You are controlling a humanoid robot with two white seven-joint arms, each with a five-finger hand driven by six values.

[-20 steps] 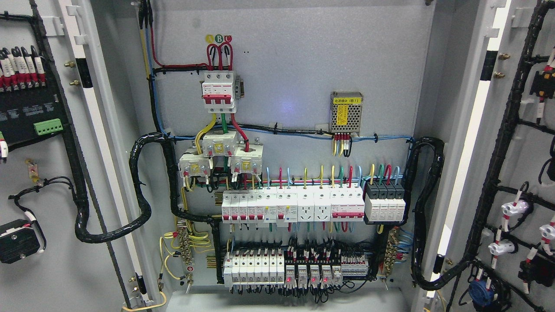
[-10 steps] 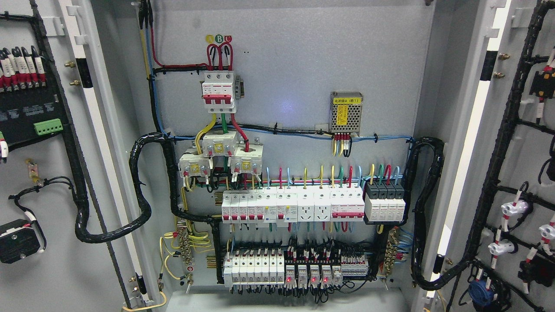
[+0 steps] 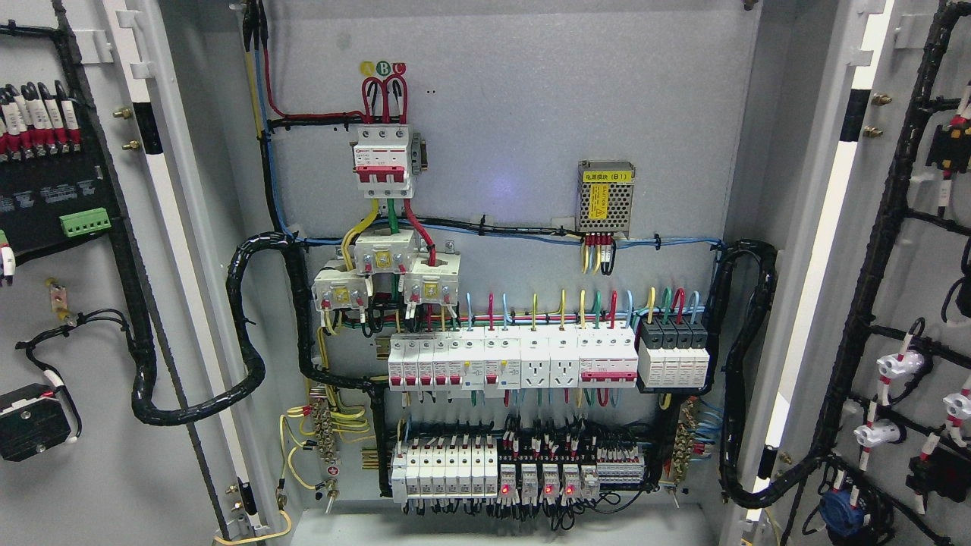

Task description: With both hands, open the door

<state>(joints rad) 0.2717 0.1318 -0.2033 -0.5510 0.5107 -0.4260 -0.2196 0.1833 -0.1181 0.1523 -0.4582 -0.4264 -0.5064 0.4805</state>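
Grey steel backplate [image 3: 531,114] — faint violet glare

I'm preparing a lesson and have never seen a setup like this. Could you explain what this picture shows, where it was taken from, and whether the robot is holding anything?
The picture comes from a camera on a humanoid robot's head, looking straight into an electrical cabinet. Both doors already stand wide open: the left door and the right door, each carrying black cable bundles and small parts on its inside. Between them is the grey back panel. On it sit a red-and-white main breaker, a small metal box with a yellow label, a row of white breakers and a lower row with red lights. Neither robot hand appears in the picture, so nothing is seen being held.
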